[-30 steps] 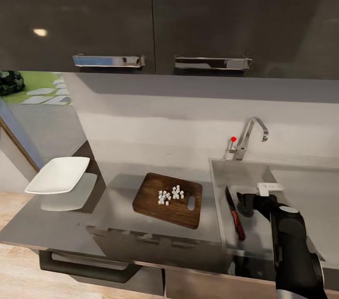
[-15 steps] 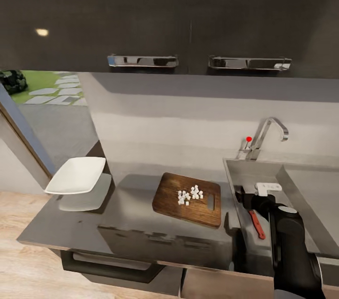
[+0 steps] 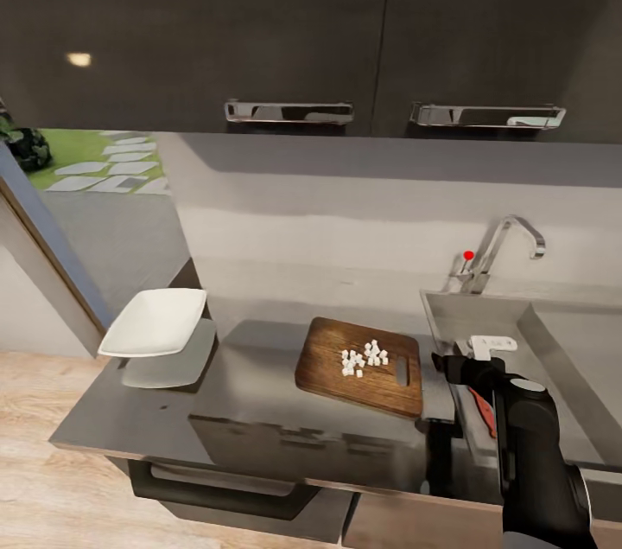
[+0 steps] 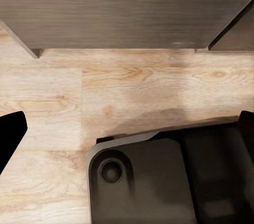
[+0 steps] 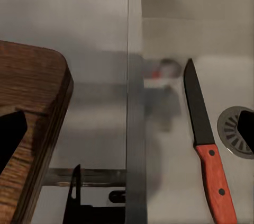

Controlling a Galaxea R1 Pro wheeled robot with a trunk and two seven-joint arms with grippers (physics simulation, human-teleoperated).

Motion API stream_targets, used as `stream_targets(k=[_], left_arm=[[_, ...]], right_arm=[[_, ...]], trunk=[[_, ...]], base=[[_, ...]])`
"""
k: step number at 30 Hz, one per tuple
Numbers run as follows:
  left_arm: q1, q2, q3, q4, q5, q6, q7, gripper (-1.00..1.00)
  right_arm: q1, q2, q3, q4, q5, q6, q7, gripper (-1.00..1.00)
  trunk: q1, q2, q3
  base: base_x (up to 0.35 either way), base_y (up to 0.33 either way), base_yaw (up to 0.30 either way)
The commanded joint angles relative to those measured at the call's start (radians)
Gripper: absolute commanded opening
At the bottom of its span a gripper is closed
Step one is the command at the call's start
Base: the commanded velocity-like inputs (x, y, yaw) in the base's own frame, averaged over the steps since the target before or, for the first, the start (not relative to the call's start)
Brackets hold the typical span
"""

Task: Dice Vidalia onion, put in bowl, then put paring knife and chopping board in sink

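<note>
The diced onion (image 3: 364, 358) is lying in a small white heap near the middle of the chopping board (image 3: 360, 367), which is sitting on the countertop (image 3: 250, 393) just beside the sink (image 3: 529, 333). The paring knife (image 5: 205, 141) is already lying flat in the basin, beside the drain (image 5: 236, 131). The bowl (image 3: 155, 322) is waiting well apart, at the counter's far end. I am holding my right gripper (image 3: 456, 367) with its jaws spread and empty over the sink's near edge; my left gripper (image 4: 127, 128) is also hanging open over the floor (image 4: 132, 86). For the transfer, I judge that lifting the board level and tipping it over the bowl is safest.
</note>
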Motion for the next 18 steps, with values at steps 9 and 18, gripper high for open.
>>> stream_targets(k=[9, 18], left_arm=[[0.0, 0.001, -0.007, -0.001, 0.01, -0.001, 0.001, 1.0], [0.0, 0.0, -0.007, -0.001, 0.01, -0.001, 0.001, 1.0]], right_arm=[[-0.001, 0.001, -0.002, -0.001, 0.01, 0.002, 0.01, 1.0], [-0.001, 0.001, -0.002, 0.001, 0.01, 0.002, 0.01, 1.0]], trunk=[[0.001, -0.002, -0.002], [0.001, -0.002, -0.002]], base=[[0.0, 0.095, 0.0], [0.0, 0.046, 0.0]])
